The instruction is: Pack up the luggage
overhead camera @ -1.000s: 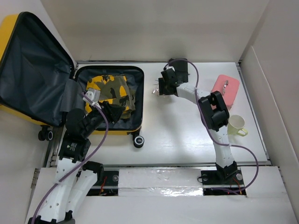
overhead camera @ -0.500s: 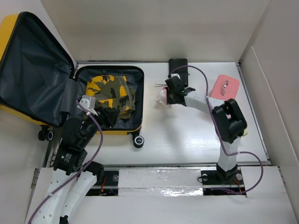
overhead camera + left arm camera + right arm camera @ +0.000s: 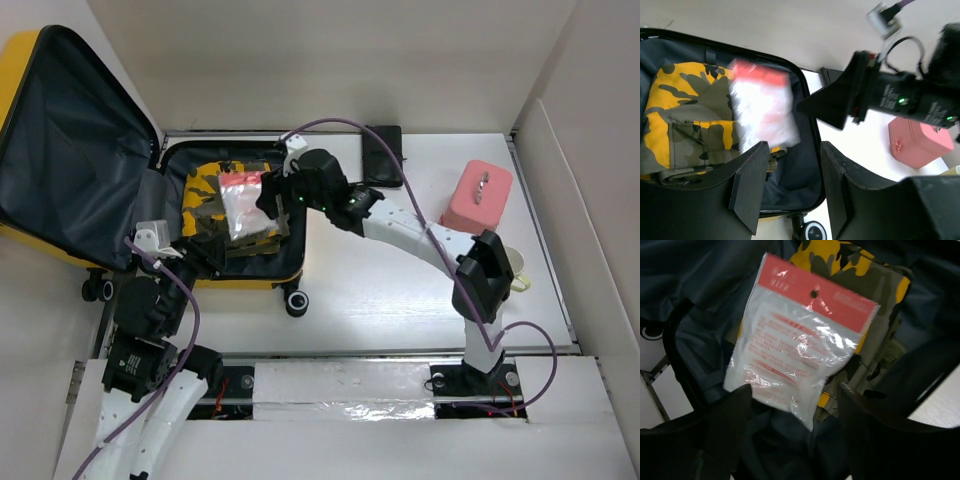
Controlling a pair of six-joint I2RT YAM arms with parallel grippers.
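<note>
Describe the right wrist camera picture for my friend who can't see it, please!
A clear plastic packet with a red top strip shows over a folded yellow-and-green camouflage garment inside a suitcase with dark grey fabric lining. The right gripper has its two black fingers wide apart below the packet.

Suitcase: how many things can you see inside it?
2: a folded camouflage garment lying in the open suitcase, and a red-topped plastic packet over it. More may be hidden underneath.
</note>
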